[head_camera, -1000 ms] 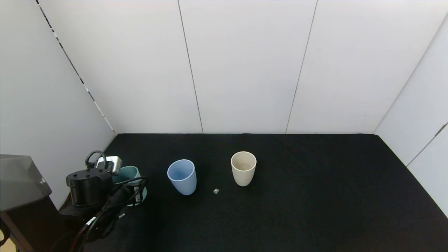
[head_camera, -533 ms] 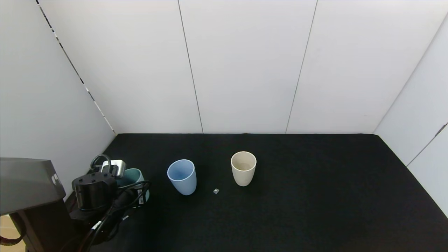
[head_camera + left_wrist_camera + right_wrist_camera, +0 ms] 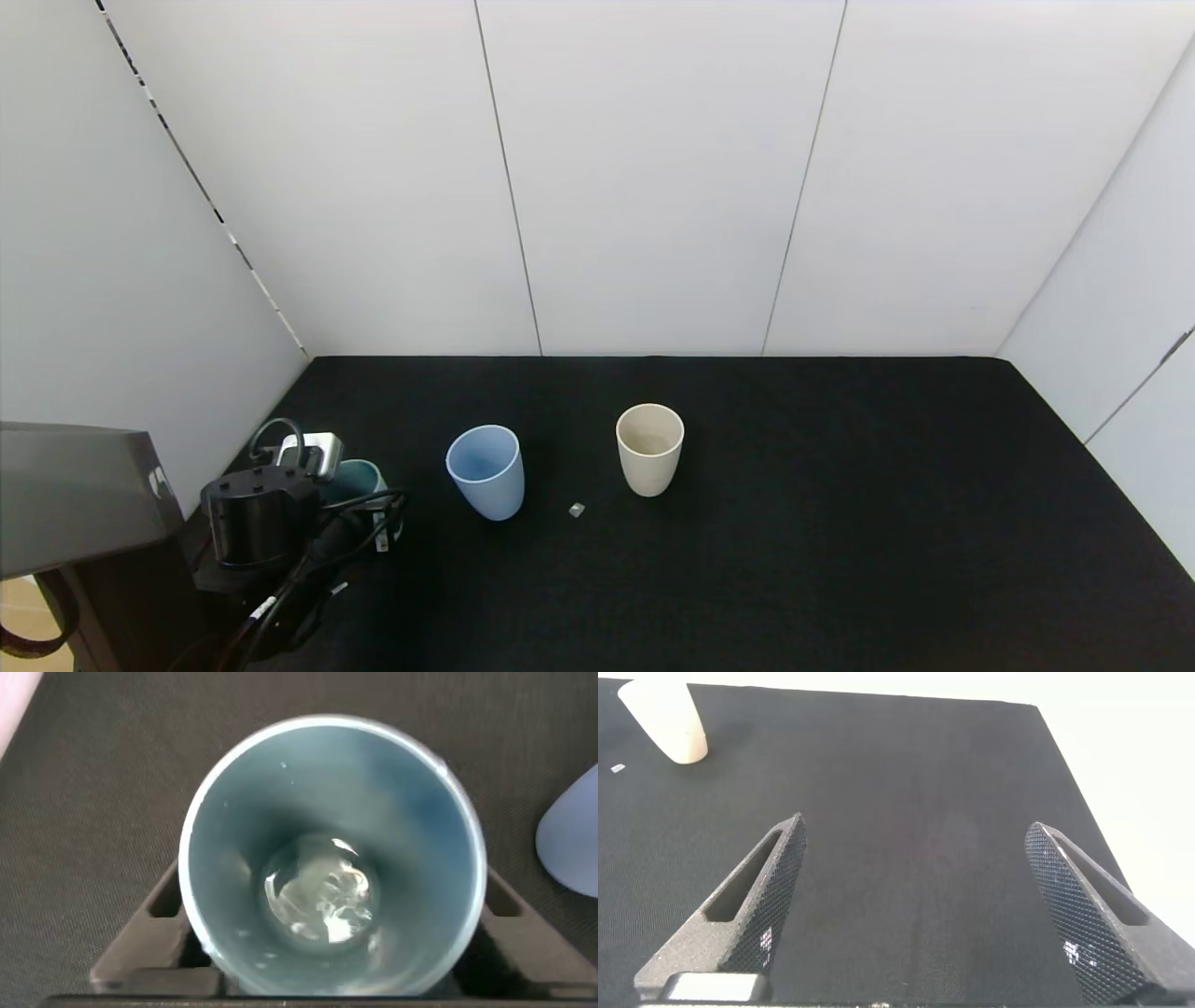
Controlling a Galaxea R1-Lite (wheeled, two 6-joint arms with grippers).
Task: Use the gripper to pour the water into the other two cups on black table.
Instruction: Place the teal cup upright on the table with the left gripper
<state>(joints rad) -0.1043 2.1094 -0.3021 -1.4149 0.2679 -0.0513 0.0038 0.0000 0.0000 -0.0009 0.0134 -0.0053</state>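
Note:
My left gripper is at the near left of the black table, opening around a teal-green cup. In the left wrist view its fingers stand on either side of that cup, which is upright with a little water at the bottom. The light blue cup stands upright to its right and shows at the edge of the left wrist view. The cream-beige cup stands upright farther right. My right gripper is open and empty over bare table, out of the head view.
A small pale scrap lies on the table between the two cups. White walls close the table at the back and both sides. The cream cup is far from the right gripper.
My left arm has shifted a little to the right and lower in the head view, carrying the teal-green cup with it. The blue and cream cups have not moved.

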